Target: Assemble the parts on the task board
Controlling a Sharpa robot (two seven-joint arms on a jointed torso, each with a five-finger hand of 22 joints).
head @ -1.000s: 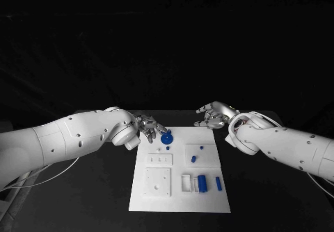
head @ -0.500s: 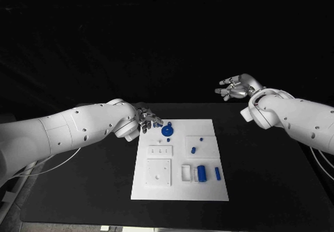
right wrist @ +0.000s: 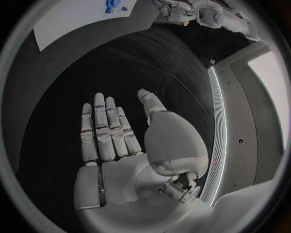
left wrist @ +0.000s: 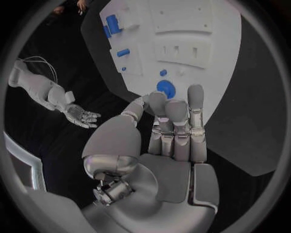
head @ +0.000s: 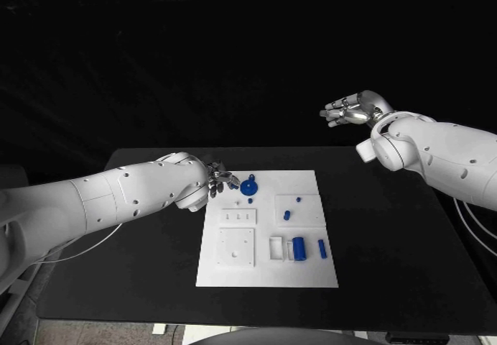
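Head view: the board [head: 267, 228] lies flat in the middle of the table [head: 393, 237]. At its far left corner sits a round blue disc [head: 248, 189] with a small blue tab at its far edge. A blue peg [head: 298, 199] and a short blue pin [head: 287, 215] are on the right half, and near the front right a blue cylinder [head: 299, 249] lies in a white cradle with a blue bar [head: 322, 249] just beside it. The left hand [head: 217, 180] hangs at the board's far left corner, just beside the disc, fingers curled in toward the thumb, holding a small blue piece. The right hand [head: 350, 110] is raised well off to the right, beyond the table's far edge, empty, fingers side by side.

Left wrist view: the left hand [left wrist: 164, 141] shows its palm with fingers bent side by side and the thumb bent aside, a small blue piece at its fingertips, mostly hidden here. The fingertips [left wrist: 195, 92] reach toward the disc [left wrist: 165, 88] on the board [left wrist: 200, 43]; I cannot tell whether they touch. The cylinder [left wrist: 113, 23] and pin [left wrist: 123, 52] lie further along. The right hand [left wrist: 82, 115] hangs open across the table.

Right wrist view: the right hand [right wrist: 124, 145] is flat and open, fingers straight, thumb apart, over the black cloth beyond the table's edge. A corner of the board [right wrist: 79, 17] carries a blue piece [right wrist: 111, 6].
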